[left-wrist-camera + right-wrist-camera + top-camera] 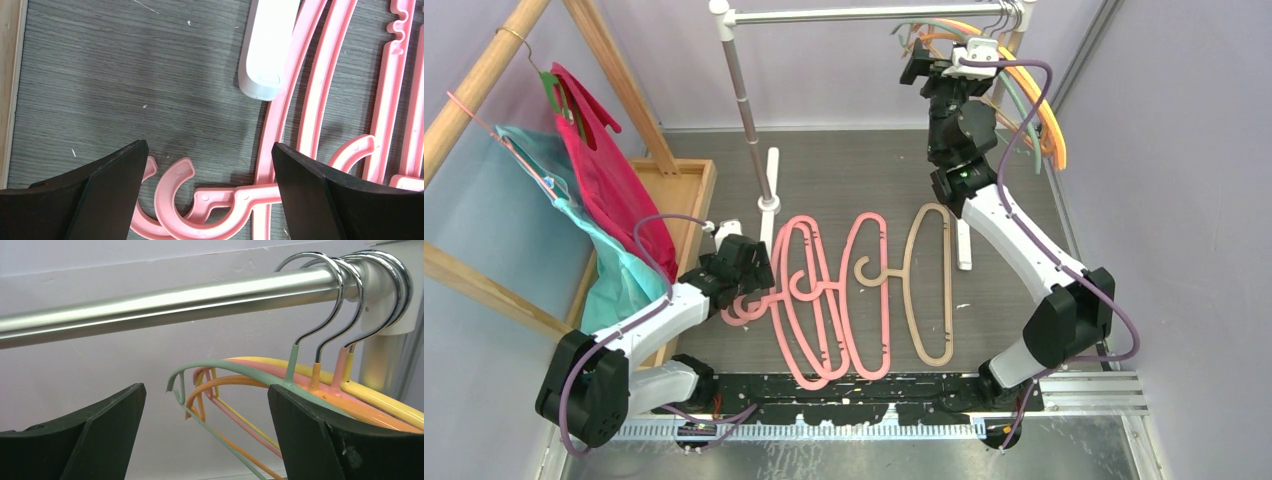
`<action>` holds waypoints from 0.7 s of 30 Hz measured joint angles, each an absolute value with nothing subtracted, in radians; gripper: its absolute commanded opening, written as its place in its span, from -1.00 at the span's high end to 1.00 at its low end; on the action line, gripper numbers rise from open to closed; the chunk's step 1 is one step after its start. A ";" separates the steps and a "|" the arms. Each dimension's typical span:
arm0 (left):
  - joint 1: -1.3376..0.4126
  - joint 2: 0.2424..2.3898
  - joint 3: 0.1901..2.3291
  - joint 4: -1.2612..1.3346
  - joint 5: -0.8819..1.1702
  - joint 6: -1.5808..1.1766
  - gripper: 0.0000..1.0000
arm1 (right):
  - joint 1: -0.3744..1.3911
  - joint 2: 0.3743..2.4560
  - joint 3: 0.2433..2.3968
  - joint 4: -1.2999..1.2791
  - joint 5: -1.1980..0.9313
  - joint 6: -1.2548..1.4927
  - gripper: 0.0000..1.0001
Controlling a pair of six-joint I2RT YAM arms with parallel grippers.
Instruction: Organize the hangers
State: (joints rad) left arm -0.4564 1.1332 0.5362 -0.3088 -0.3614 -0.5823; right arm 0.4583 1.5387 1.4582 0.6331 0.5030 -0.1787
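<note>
The left gripper [207, 150] gapes wide and empty, its dark fingers [100, 195] flanking the curled hooks of the thick pink plastic hangers [175, 192] on the grey wood-grain table [125, 85]. That closeness shows in both its wrist view and the top view. The right gripper [205, 390], equally wide and holding nothing, faces the chrome rail [150, 302], where its wrist view separates thin grey-green, orange, pink and yellow metal-hooked hangers [225, 367] at three o'clock. Only the top view shows the beige plastic hanger [929, 290] flat at three o'clock of the pink ones.
</note>
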 measured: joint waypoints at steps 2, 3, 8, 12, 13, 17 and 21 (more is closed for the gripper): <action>-0.456 1.133 0.536 -0.308 -0.361 -0.582 -0.96 | 0.447 1.521 1.444 0.627 0.500 -0.172 -0.98; -0.456 1.134 0.536 -0.307 -0.361 -0.582 -0.96 | 0.442 1.512 1.436 0.625 0.497 -0.168 -0.98; -0.456 1.139 0.536 -0.307 -0.361 -0.582 -0.96 | 0.432 1.486 1.411 0.599 0.462 -0.153 -0.98; -0.456 1.139 0.536 -0.306 -0.361 -0.582 -0.96 | 0.430 1.452 1.377 0.572 0.434 -0.131 -0.98; -0.456 1.139 0.536 -0.306 -0.361 -0.582 -0.96 | 0.429 1.439 1.365 0.562 0.426 -0.125 -0.98; -0.456 1.140 0.536 -0.305 -0.361 -0.582 -0.96 | 0.425 1.391 1.341 0.497 0.368 -0.102 -0.98; -0.456 1.143 0.536 -0.305 -0.361 -0.582 -0.96 | 0.423 1.339 1.341 0.415 0.252 -0.089 -0.98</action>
